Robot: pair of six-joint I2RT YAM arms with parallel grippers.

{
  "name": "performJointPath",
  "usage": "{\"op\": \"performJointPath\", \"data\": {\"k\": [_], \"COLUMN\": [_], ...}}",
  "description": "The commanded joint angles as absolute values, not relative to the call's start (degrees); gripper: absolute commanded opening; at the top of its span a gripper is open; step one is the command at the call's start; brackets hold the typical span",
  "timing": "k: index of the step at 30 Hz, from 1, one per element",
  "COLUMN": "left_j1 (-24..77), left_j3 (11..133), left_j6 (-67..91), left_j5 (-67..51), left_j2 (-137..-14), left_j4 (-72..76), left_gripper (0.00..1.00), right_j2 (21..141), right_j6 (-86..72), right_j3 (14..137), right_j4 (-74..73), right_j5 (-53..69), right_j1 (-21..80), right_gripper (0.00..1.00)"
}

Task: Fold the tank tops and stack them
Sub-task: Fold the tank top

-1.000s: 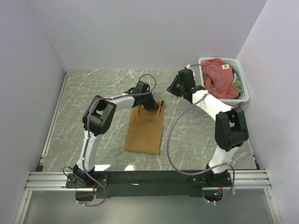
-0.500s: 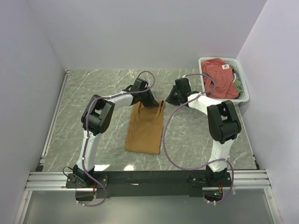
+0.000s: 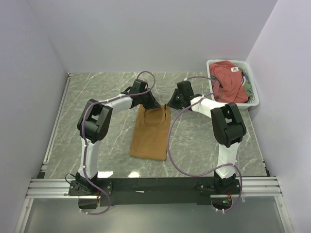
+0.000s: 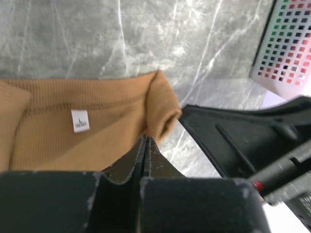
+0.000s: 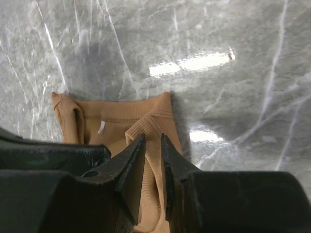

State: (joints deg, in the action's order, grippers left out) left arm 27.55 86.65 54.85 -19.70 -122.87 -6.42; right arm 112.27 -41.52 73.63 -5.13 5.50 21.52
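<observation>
The tan-brown tank top lies folded lengthwise mid-table, neck end toward the back. My left gripper is over its far edge, right of the middle. In the left wrist view the jaws are pressed together, empty, just above the tan top by the bunched strap. My right gripper is at the far right corner. In the right wrist view it is narrowly open, straddling a raised ridge of the tan cloth. The rust-red tank top lies heaped in the basket.
The white mesh basket stands at the back right corner, also seen in the left wrist view. The right arm's black body is close beside my left gripper. Grey walls enclose the marble table.
The right gripper swung left from beside the basket down to the tan top's far right corner, its jaws narrowing slightly. The left gripper shifted left and back, the top staying where it was.
</observation>
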Motion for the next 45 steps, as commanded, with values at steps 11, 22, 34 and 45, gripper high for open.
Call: {"op": "performJointPath", "data": {"k": [11,22,34,45], "left_j1": [26.81,21.45,19.42,17.14], "left_j3": [81.22,74.53,83.22,98.34], "left_j6": [54.05,53.44,52.74,52.03], "left_j5": [-21.01,-12.93,-11.43,-11.33], "left_j2": [-114.18,-108.36,-120.31,-130.42], "left_j4": [-4.3,-8.17,-12.65,-16.0], "left_gripper": [0.01,0.04,0.02,0.03], "right_j2": [119.79,122.78,127.08,135.44], "right_j6": [-41.22,-38.59,-35.25,-33.84], "right_j3": [81.47,84.89,96.76,111.7], "right_j4": [-8.43,-13.88,-23.28,-31.11], "right_j5": [5.27,3.08,-2.81,-2.9], "right_j1": [22.68,22.76,22.24,21.36], "right_gripper": [0.27,0.28,0.3,0.3]}}
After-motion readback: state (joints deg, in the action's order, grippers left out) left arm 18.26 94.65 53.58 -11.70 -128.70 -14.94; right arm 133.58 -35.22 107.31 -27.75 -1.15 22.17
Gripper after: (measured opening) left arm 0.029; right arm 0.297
